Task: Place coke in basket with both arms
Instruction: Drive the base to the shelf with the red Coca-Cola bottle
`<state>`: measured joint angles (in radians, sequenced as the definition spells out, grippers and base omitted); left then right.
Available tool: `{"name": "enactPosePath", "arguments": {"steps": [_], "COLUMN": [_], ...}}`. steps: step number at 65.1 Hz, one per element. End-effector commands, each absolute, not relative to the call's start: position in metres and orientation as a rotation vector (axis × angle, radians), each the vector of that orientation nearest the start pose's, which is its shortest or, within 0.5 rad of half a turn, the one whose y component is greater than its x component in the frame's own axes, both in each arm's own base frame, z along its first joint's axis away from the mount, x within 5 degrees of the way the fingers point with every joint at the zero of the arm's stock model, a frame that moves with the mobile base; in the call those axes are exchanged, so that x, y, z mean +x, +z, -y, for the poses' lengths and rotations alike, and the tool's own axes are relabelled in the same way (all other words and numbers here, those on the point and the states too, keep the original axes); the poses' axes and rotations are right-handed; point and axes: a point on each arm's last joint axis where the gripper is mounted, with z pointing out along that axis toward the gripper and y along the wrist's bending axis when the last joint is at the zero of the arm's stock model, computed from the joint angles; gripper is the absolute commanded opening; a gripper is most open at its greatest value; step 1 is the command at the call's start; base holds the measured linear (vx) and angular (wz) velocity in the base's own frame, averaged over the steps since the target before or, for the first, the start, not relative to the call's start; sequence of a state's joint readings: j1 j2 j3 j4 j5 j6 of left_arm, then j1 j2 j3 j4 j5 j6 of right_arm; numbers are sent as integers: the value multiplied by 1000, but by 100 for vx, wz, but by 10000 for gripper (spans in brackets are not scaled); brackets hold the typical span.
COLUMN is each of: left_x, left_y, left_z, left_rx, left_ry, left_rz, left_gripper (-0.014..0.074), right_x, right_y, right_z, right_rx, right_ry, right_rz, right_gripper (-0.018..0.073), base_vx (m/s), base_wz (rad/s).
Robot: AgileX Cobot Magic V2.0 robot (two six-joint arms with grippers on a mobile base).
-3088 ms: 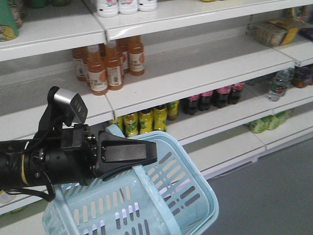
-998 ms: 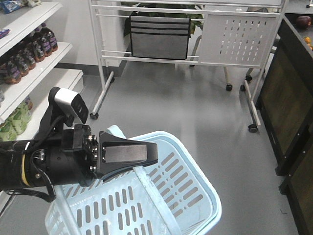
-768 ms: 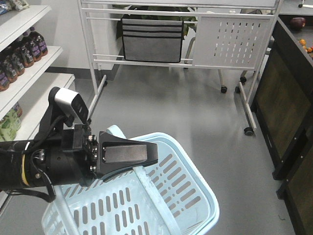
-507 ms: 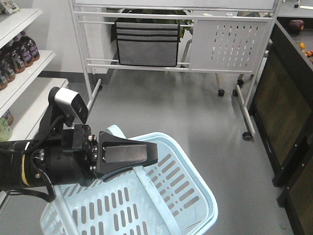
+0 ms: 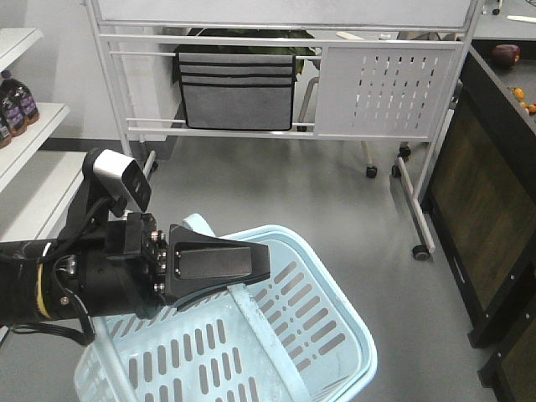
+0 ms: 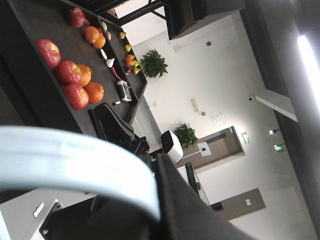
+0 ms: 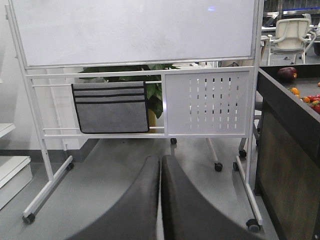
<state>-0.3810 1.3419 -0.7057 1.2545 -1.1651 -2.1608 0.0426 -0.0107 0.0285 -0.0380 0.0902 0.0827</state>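
Coke: not in any view, count zero, location cannot be told. Judged rigid, smooth and fairly heavy if full, so best gripped round the body. One basket (image 5: 325, 323), nothing visible inside, hangs tilted from the left gripper (image 5: 255, 266), which is clamped on its handle (image 5: 260, 335). Right gripper (image 7: 160, 200): fingers pressed together, holding nothing.

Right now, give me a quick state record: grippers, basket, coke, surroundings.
left gripper: shut on the basket by its handle
right gripper: shut, empty, pointing at the whiteboard stand
basket: tilted, carried by the left arm alone, nothing visible inside
coke: not in any view
surroundings: dark fruit counter to the right, whiteboard stand ahead
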Motion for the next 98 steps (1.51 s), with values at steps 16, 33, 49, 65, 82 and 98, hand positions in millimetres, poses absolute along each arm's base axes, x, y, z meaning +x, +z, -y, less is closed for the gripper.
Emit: {"name": "enactPosePath", "arguments": {"steps": [16, 33, 49, 65, 82, 98], "left_x": [180, 180, 180, 180, 180, 180], "left_y": [331, 331, 331, 331, 331, 331], "left_z": [162, 162, 162, 162, 162, 162], "left_rx": [375, 375, 375, 375, 375, 375], "left_ry": [-2222, -2222, -2222, -2222, -2222, -2222], "left_rz": [-1722, -1722, -1722, -1722, -1722, -1722], "left_gripper": [-6, -6, -6, -6, -6, -6], "right_x": [56, 56, 56, 56, 56, 56], "right_y": [201, 201, 201, 201, 201, 201], "right_z": [-2, -2, -2, -2, -2, -2], "right_rx": [-5, -5, -5, -5, -5, -5], "right_ry": [58, 58, 58, 58, 58, 58], "right_rz": [-1513, -1513, -1513, -1513, -1513, -1513], "right_gripper": [-5, -5, -5, -5, -5, -5], "base_vx": [29, 30, 29, 28, 28, 26], "base_wz": [-6, -6, 1, 16, 35, 47]}}
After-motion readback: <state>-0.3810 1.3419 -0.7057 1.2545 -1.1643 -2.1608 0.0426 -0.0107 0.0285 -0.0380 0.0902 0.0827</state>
